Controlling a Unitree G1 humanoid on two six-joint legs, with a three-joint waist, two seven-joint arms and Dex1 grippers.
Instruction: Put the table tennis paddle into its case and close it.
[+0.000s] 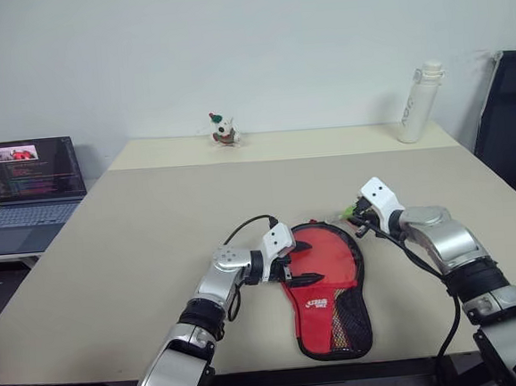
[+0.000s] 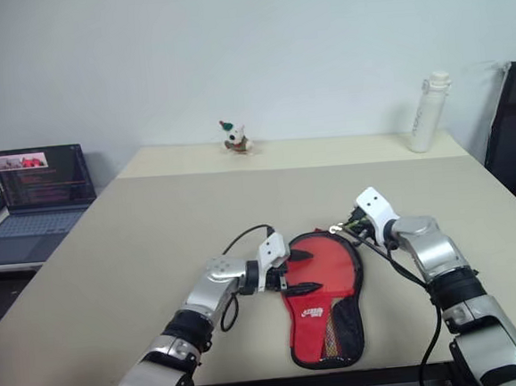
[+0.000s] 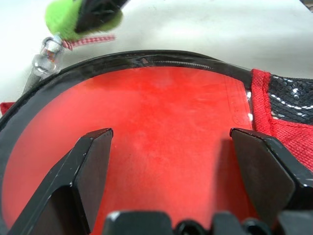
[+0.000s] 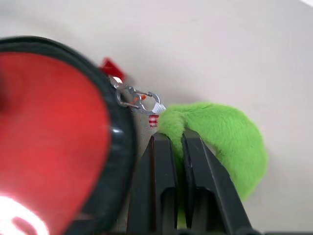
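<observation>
Over case [image 1: 336, 281], splayed left gripper [image 1: 299, 263]

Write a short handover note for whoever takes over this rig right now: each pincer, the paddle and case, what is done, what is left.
Left pincer: open, over the case's round end.
Right pincer: shut on the green fuzzy ball, clipped to the zip pull at the case's far edge.
Table tennis paddle: inside the case, flat on the table.
Done: paddle in.
Left: whether the zip is fully closed cannot be told; check it.

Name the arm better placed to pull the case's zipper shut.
Right. Its gripper is already shut on the green fluffy ball clipped to the zipper at the case rim; the left gripper hovers open over the paddle.
</observation>
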